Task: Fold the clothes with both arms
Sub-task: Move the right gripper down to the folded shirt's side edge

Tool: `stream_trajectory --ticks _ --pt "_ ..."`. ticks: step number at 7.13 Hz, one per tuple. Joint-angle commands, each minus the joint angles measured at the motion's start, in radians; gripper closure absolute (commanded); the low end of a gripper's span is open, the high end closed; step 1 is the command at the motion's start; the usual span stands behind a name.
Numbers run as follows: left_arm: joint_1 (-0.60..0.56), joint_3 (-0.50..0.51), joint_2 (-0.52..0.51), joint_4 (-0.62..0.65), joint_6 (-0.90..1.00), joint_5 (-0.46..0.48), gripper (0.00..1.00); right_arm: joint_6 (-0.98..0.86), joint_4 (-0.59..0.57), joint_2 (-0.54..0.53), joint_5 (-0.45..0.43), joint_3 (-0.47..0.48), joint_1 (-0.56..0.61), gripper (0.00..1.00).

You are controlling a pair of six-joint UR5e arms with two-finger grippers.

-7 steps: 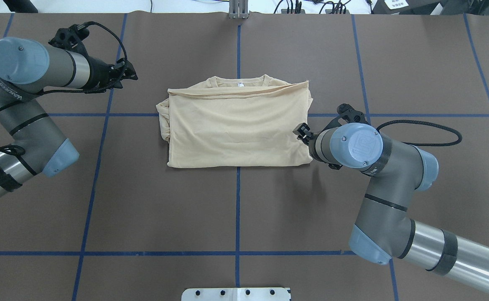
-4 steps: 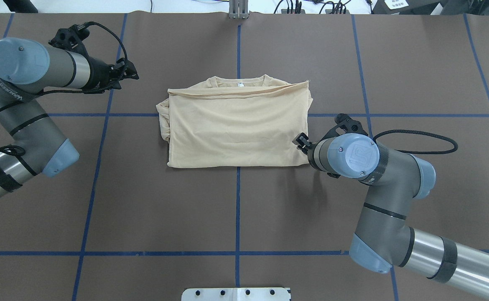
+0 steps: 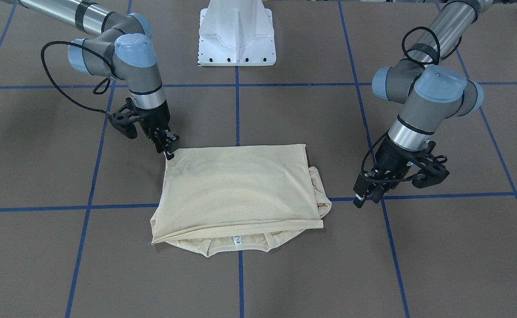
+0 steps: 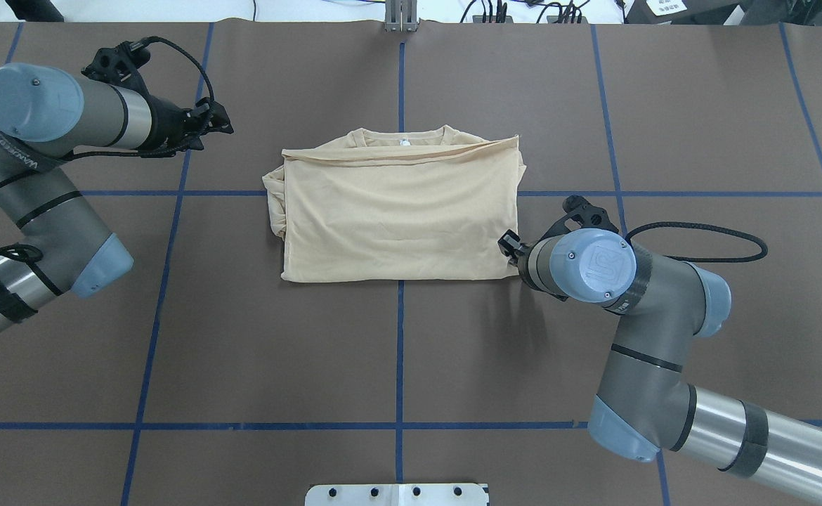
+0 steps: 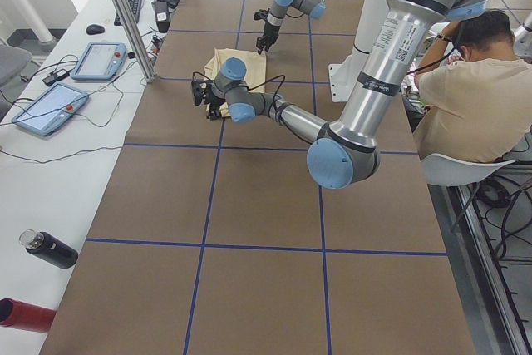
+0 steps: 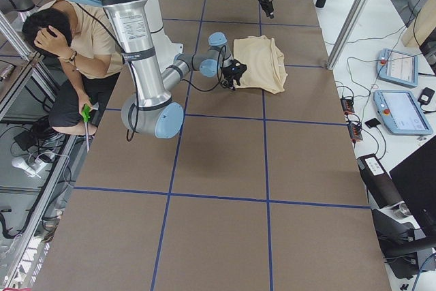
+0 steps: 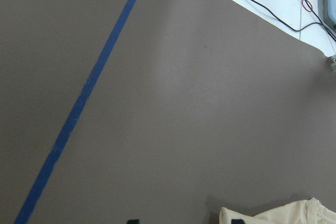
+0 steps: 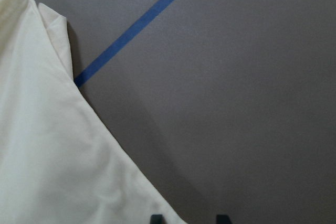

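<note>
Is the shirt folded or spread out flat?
Folded: the T-shirt lies as a compact rectangle, sleeves poking out at the sides, one layer doubled up to the collar.

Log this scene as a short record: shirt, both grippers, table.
shirt: folded into a rectangle, neck label showing at the edge far from the robot
right gripper: open, at the shirt's robot-side right corner
left gripper: open, clear of the shirt, off to its left
table: brown cover with a blue tape grid

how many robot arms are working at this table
2: the left arm stands off the shirt's left side, the right arm reaches its near right corner. None looks hidden.
</note>
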Motion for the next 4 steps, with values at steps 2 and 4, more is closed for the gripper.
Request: stream_trajectory --ticks 2,4 --pt "-0.002 0.000 0.001 0.000 0.000 0.000 0.34 -0.007 0.000 0.000 0.012 0.022 0.007 1.00" --pt "-0.002 -0.026 -0.005 -0.002 -0.005 -0.009 0.30 0.000 -0.013 -0.128 0.021 0.188 0.002 1.00"
